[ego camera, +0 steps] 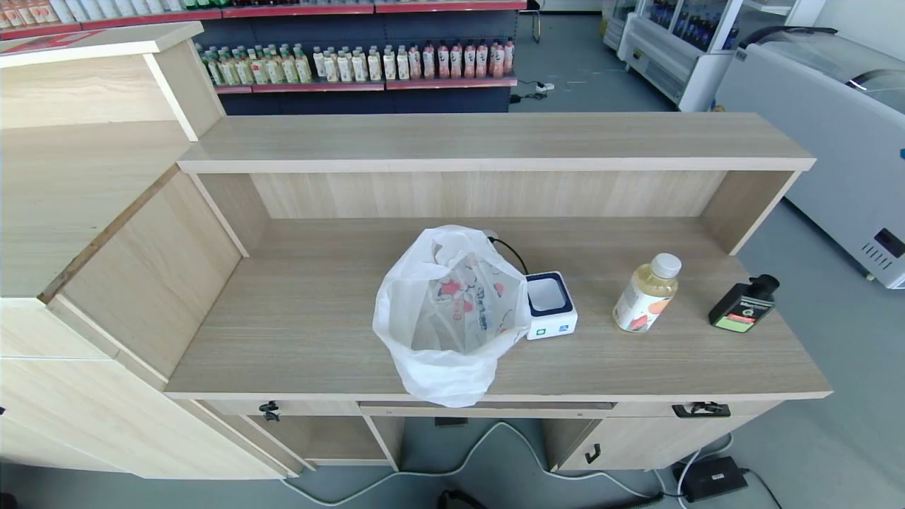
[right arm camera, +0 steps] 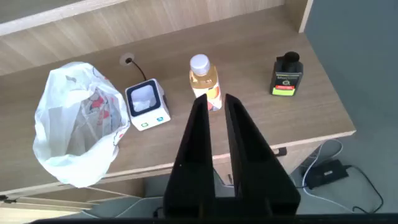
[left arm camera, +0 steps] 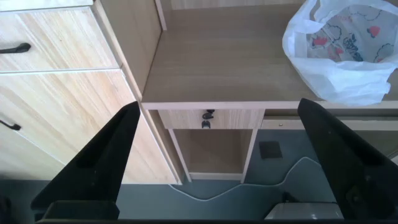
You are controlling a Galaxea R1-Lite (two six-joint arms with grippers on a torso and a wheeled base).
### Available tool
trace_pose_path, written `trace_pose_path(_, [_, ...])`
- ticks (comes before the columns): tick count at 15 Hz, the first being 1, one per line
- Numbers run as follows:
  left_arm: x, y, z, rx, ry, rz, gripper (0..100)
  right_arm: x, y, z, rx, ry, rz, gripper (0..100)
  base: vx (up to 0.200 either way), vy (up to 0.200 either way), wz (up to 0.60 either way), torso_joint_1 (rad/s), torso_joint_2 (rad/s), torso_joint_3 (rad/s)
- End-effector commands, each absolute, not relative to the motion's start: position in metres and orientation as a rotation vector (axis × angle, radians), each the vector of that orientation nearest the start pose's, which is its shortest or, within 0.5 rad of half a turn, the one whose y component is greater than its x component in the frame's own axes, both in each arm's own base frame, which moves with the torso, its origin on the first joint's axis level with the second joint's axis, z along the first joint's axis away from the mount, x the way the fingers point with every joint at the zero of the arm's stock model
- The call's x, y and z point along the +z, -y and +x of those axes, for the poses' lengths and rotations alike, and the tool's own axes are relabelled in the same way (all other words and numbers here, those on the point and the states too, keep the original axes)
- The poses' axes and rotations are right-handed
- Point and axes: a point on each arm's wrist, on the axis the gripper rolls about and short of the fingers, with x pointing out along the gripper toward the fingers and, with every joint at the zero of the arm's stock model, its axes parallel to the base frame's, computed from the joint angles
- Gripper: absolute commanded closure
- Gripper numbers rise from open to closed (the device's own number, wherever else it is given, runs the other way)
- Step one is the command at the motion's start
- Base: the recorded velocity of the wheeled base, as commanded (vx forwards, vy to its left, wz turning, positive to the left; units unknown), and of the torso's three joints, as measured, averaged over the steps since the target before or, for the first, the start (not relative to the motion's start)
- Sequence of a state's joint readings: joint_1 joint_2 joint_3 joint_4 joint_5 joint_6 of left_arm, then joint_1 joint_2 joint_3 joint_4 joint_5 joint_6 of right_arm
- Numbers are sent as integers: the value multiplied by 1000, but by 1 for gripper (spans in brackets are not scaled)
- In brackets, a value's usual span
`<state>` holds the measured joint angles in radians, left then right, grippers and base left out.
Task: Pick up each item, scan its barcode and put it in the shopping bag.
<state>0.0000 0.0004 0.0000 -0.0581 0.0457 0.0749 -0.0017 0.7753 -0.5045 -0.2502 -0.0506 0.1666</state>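
On the wooden counter [ego camera: 311, 332] stands an open white shopping bag [ego camera: 449, 311] with a red print. Right of it sits the small white barcode scanner [ego camera: 549, 305], then an upright juice bottle [ego camera: 645, 294] with a white cap, then a black pump bottle [ego camera: 742, 305] near the counter's right end. My left gripper [left arm camera: 219, 106] is open and empty, high in front of the counter's left part, with the bag [left arm camera: 345, 50] off to one side. My right gripper [right arm camera: 216, 99] is shut and empty, high above the counter's front, with the juice bottle [right arm camera: 204, 78], scanner [right arm camera: 147, 106], bag [right arm camera: 78, 124] and pump bottle [right arm camera: 286, 78] beyond it.
A raised shelf [ego camera: 495, 141] runs along the counter's back, with side walls at both ends. Drawers with black handles [ego camera: 700, 409] sit under the front edge. Cables [ego camera: 495, 452] lie on the floor. A chest freezer [ego camera: 834, 106] stands to the right.
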Motion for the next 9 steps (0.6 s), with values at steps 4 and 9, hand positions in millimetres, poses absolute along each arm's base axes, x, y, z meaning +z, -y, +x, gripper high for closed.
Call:
trace_pose_path(4, [81,-1,-23,48,57,74,0,212,14,213,-104,-167,111,0,0,0,0,0,0,0])
trace_pose_path(9, [81,-1,-23,48,57,74,0,148,29,257,-155,-272,49,0,0,0,0,0,0,0])
